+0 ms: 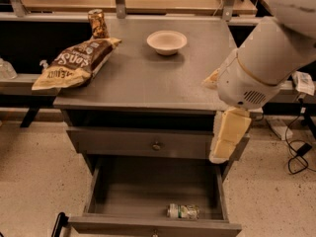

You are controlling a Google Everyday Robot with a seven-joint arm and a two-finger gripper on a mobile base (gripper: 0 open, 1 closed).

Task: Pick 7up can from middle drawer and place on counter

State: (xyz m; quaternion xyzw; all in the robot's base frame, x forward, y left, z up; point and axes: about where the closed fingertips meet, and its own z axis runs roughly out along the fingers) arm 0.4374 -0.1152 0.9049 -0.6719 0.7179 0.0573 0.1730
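The counter (pixel 143 80) spans the cabinet top, and below it the middle drawer (pixel 143 191) stands open. The gripper (pixel 228 137) hangs by the counter's right front corner; it is open. On the counter are a chip bag (pixel 74 63), a bowl (pixel 167 41) and a brown-copper can (pixel 98 22). The 7up can (pixel 183 211) lies on its side on the drawer floor, near the front panel.
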